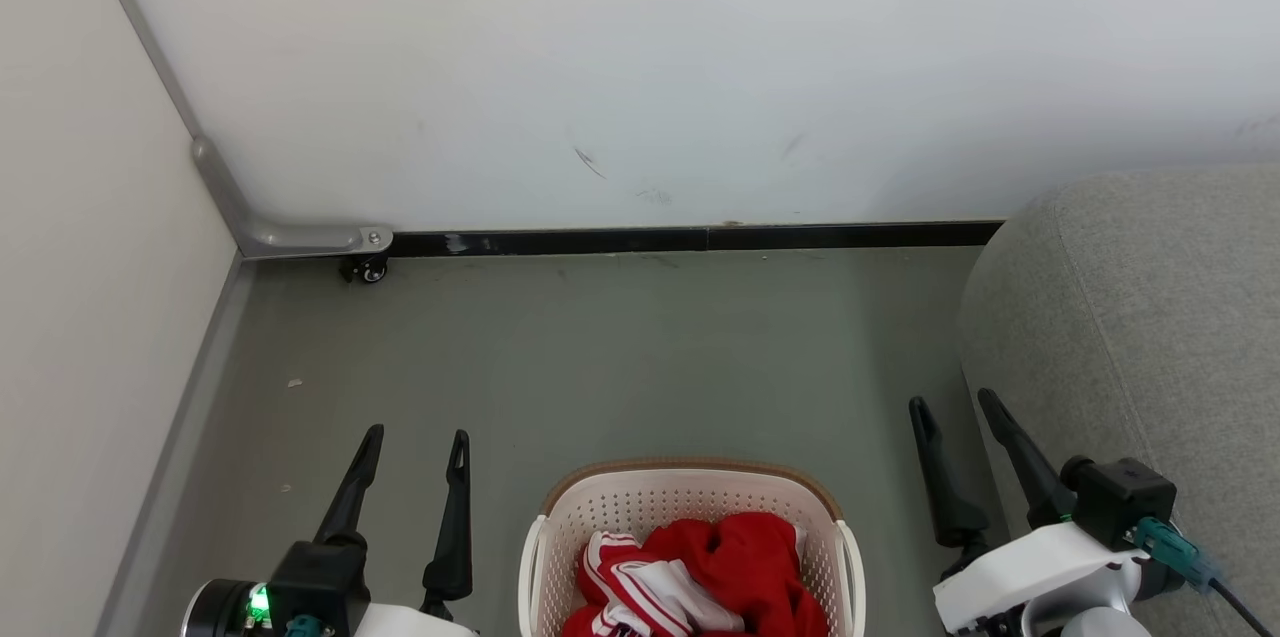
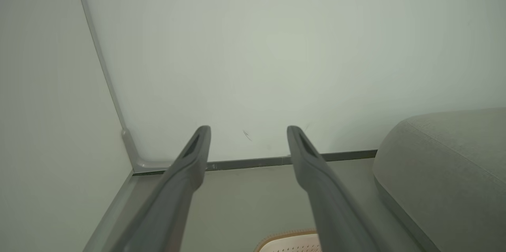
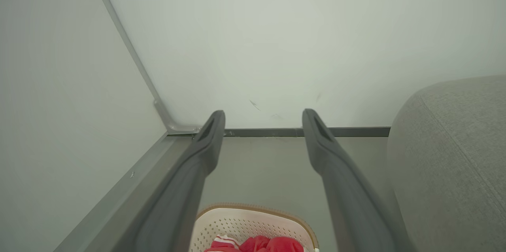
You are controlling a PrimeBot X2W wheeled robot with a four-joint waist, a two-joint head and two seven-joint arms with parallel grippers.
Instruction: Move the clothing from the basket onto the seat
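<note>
Clothing (image 1: 745, 562) lies in a red and white heap inside the basket (image 1: 650, 507). Beside it is the grey seat (image 1: 1150, 317), the bulkiest thing, which swells in at the right against the white wall (image 1: 650, 67). The cream basket, brown at the rim, stands on the grey floor (image 1: 600, 367) near the seat. The left claw (image 1: 418, 432) and right claw (image 1: 951, 398) flank the basket, both spread wide and holding nothing.
</note>
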